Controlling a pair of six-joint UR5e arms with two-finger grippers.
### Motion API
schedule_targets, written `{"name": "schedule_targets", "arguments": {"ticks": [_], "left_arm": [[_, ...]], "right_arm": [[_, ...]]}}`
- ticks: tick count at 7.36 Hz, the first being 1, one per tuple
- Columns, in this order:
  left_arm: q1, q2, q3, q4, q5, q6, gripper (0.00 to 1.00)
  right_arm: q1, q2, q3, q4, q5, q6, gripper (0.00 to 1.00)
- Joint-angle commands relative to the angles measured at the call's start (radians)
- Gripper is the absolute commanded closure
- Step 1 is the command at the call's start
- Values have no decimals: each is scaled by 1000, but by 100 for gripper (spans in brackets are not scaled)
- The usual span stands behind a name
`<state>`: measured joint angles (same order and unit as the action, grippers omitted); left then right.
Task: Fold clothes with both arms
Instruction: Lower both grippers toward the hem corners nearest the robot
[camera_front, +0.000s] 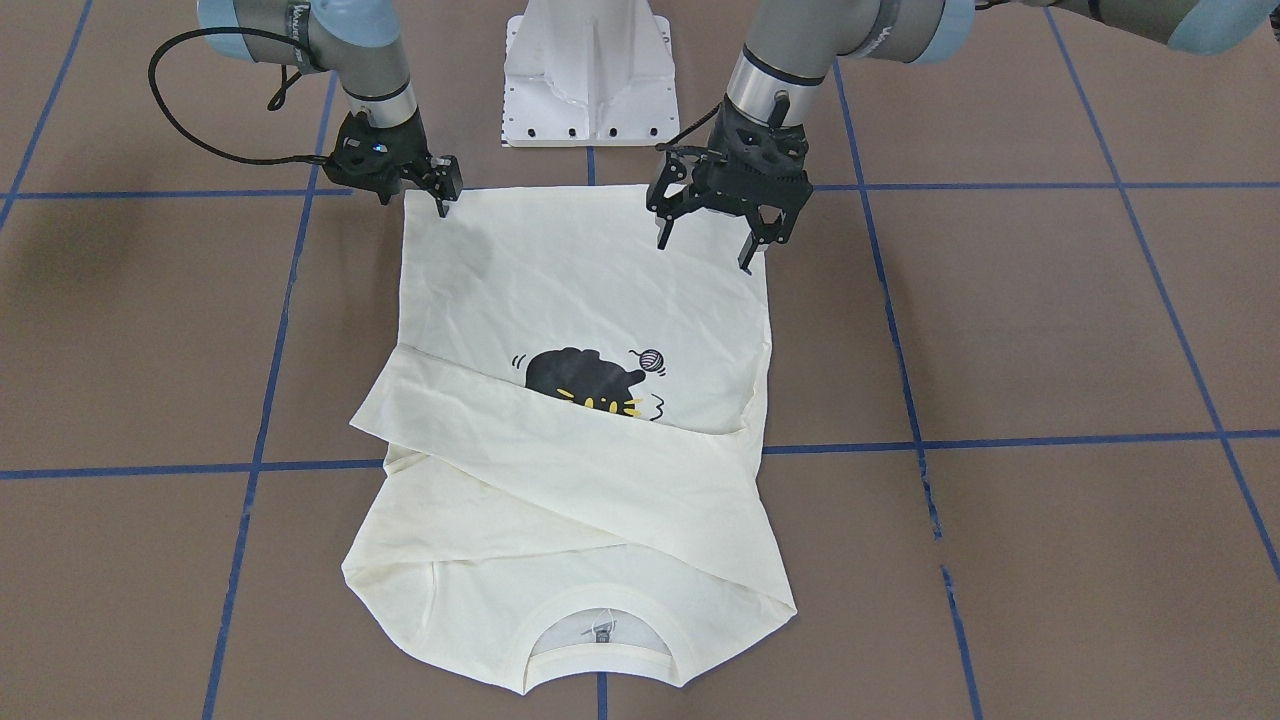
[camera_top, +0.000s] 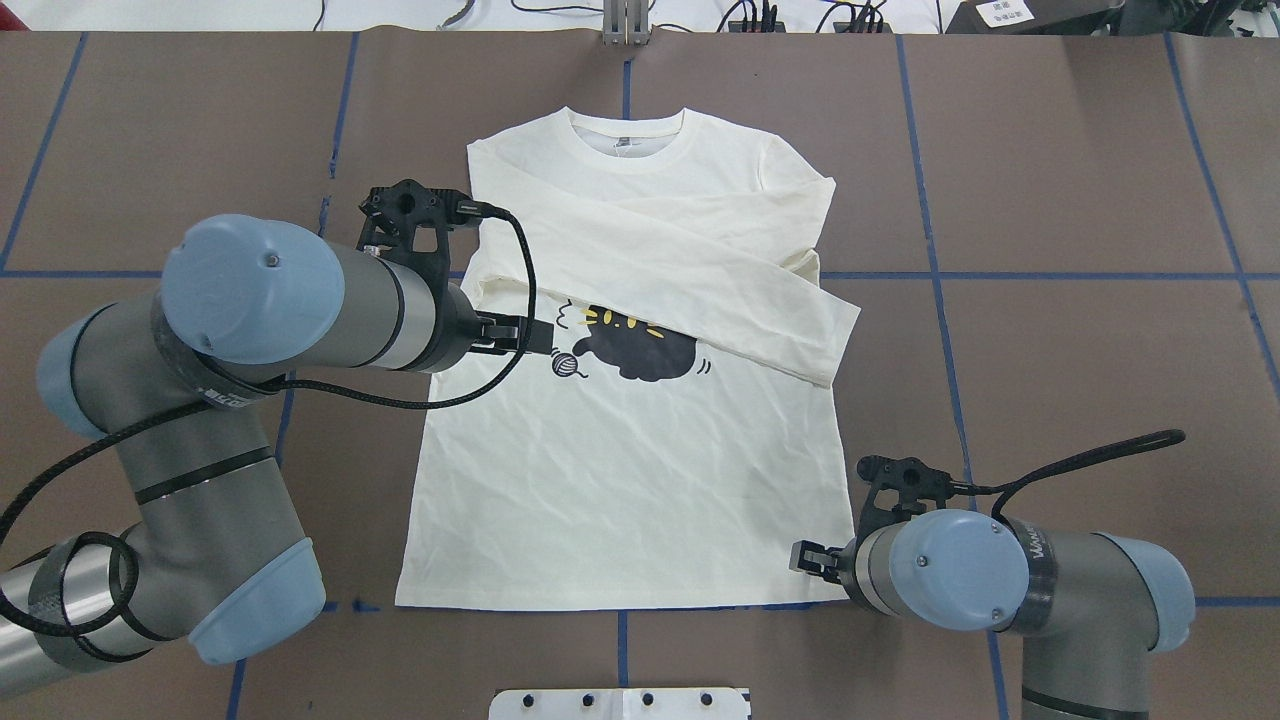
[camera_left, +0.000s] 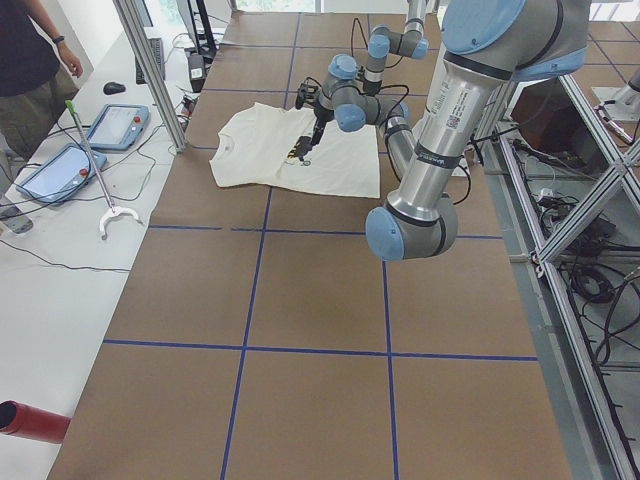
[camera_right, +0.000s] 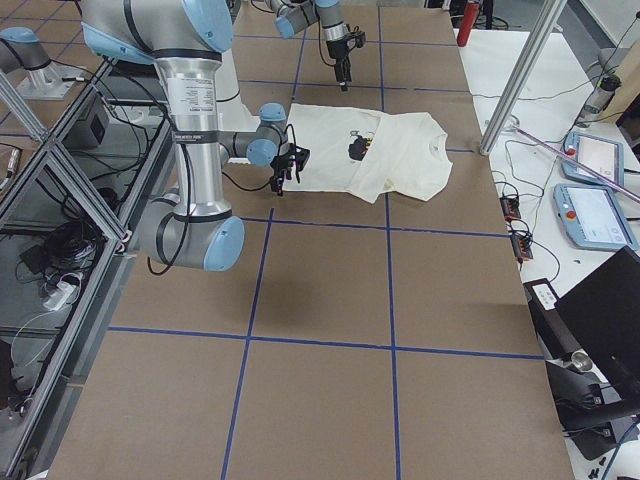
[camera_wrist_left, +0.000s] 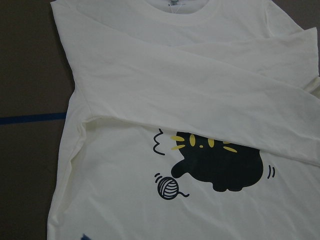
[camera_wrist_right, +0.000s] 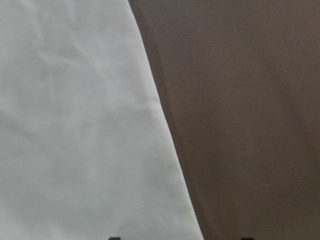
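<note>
Brown bench (camera_top: 1050, 350) panels are carrying the shirt (camera_top: 620, 480) flat, collar (camera_top: 628, 135) at 12 o'clock, sleeves (camera_top: 700, 290) folded across its chest. You are seeing the right tool (camera_front: 440, 208) released, straddling the 5 o'clock hem corner (camera_front: 412, 200), and the left tool (camera_front: 705, 250) released, hovering near 8 o'clock, likely readying a hem-to-collar fold.

Cat print (camera_front: 590, 385) partly under folded sleeve (camera_front: 600, 470); right tool (camera_top: 806, 557) largely behind its wrist.

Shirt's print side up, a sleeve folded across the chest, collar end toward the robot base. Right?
No. The hem of the shirt is toward the base; the collar points away, per the exterior front-facing view. The print is up and a sleeve crosses the chest, as stated.
</note>
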<state>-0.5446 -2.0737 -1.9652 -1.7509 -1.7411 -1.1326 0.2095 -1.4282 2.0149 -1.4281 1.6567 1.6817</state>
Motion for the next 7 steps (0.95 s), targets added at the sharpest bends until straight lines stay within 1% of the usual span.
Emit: {"name": "schedule_targets", "arguments": {"ticks": [1, 3, 6, 7], "left_arm": [[0, 4, 0, -1, 0, 2, 0], [0, 3, -1, -1, 0, 2, 0], [0, 1, -3, -1, 0, 2, 0], [0, 3, -1, -1, 0, 2, 0]], "right_arm": [[1, 2, 5, 0, 0, 1, 48], [1, 2, 5, 0, 5, 1, 60], [1, 2, 19, 0, 5, 1, 61], [1, 2, 21, 0, 6, 1, 65]]}}
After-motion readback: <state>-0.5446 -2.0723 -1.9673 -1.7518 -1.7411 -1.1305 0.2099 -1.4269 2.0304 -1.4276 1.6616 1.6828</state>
